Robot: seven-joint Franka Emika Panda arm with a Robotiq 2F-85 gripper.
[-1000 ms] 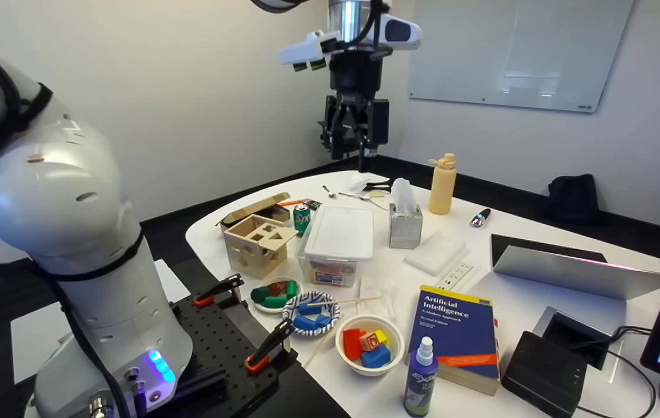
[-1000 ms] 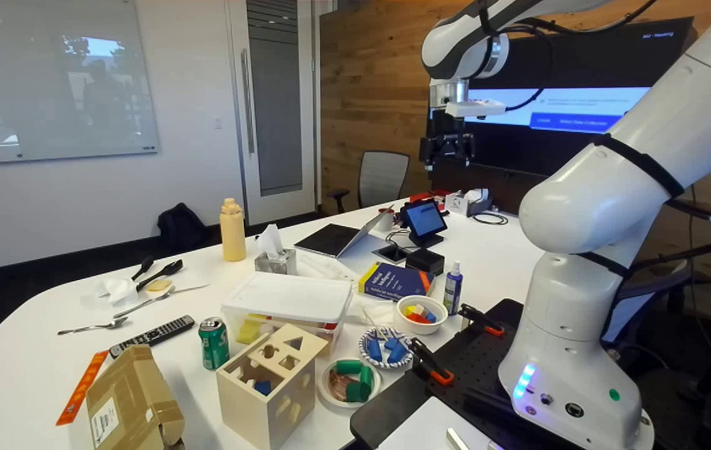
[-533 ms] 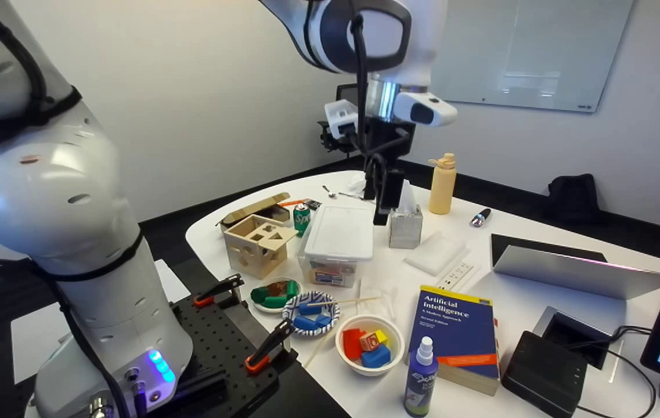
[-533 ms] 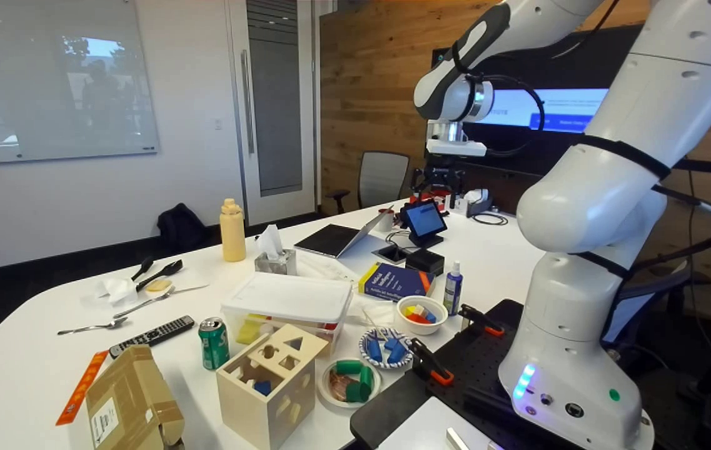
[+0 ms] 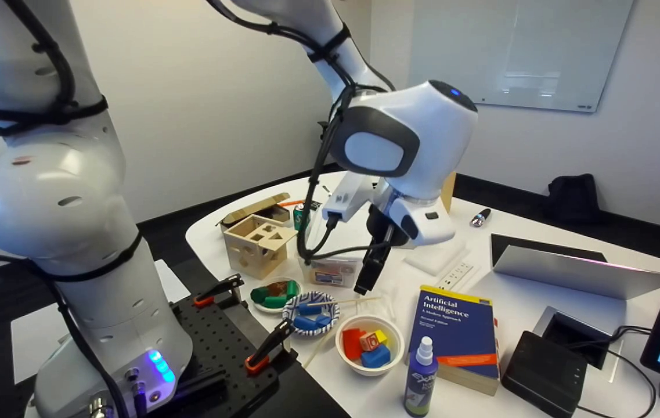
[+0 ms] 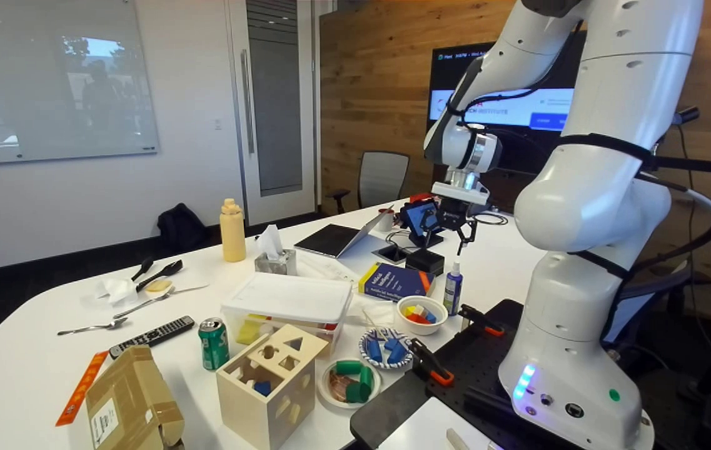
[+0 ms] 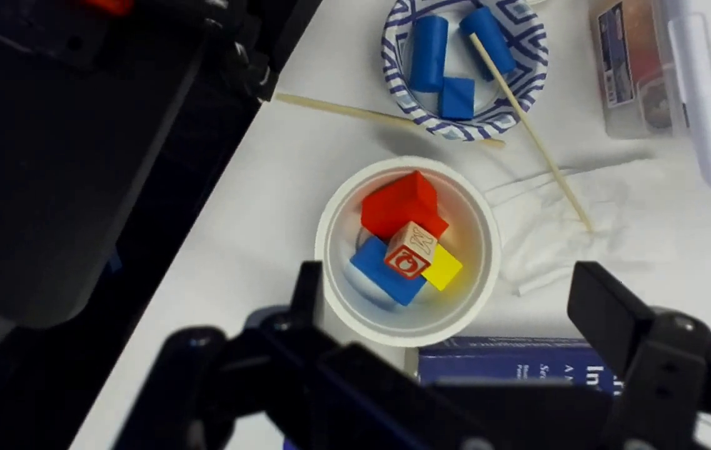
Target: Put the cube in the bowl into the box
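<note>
Lying below end effector: lettered cube

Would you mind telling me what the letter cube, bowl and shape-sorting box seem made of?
Letter cube: probably wood, matte, tan around printed letters. Bowl: perhaps plastic or coated paper, its white wall smooth. Box: likely unpainted wood, matte tan panels.
</note>
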